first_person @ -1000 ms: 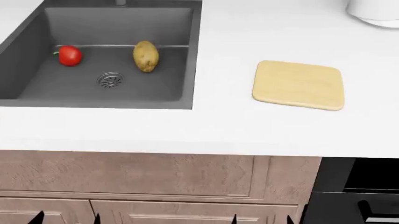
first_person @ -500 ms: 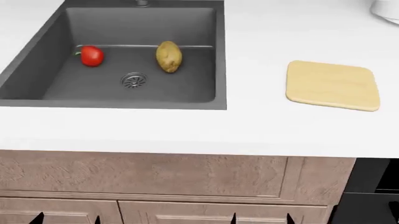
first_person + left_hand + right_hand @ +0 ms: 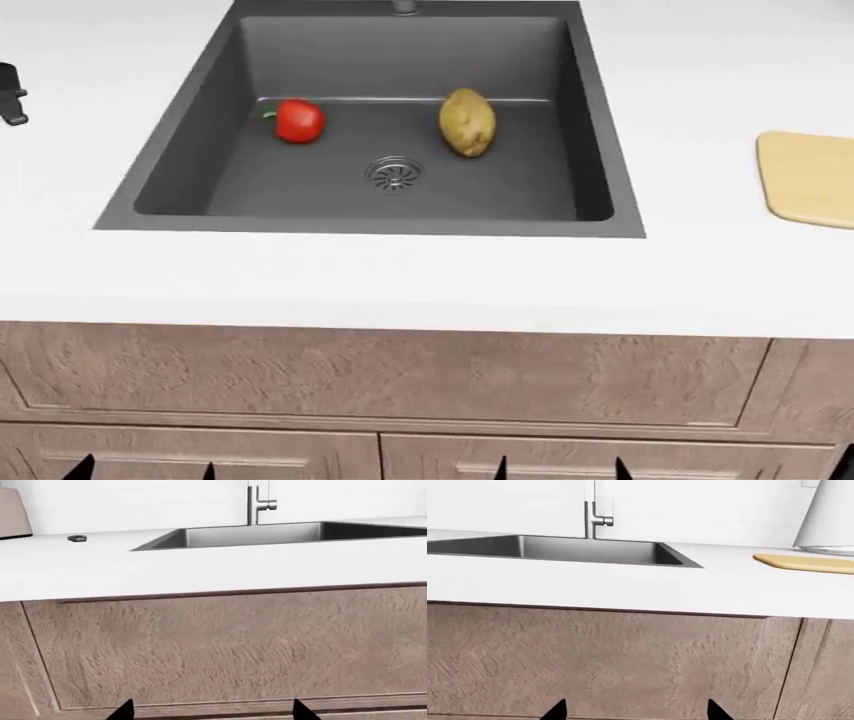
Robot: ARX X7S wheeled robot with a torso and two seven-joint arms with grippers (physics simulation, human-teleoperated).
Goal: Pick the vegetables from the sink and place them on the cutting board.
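Observation:
The dark grey sink (image 3: 174, 180) fills the middle of the head view. On its floor a red bell pepper (image 3: 298, 121) lies at the left and a speckled potato (image 3: 466, 122) at the right, apart from each other, with the drain (image 3: 392, 173) in front of them. The tan cutting board (image 3: 814, 180) is cut by the right edge; it also shows edge-on as the board (image 3: 807, 562). My left gripper (image 3: 144, 470) and right gripper (image 3: 561, 470) hang low before the cabinet, both open and empty. The wrist views show only the sink rim (image 3: 280, 534), not the vegetables.
A steel faucet (image 3: 594, 517) stands behind the sink. White counter (image 3: 400, 280) surrounds the basin, with wooden cabinet fronts (image 3: 400, 380) below. A dark object (image 3: 11, 95) sits at the far left and a white appliance (image 3: 830, 515) stands behind the board.
The whole scene has slid to the right in the head view: the sink is now centred and the cutting board is partly out of frame. Both grippers stay low and open.

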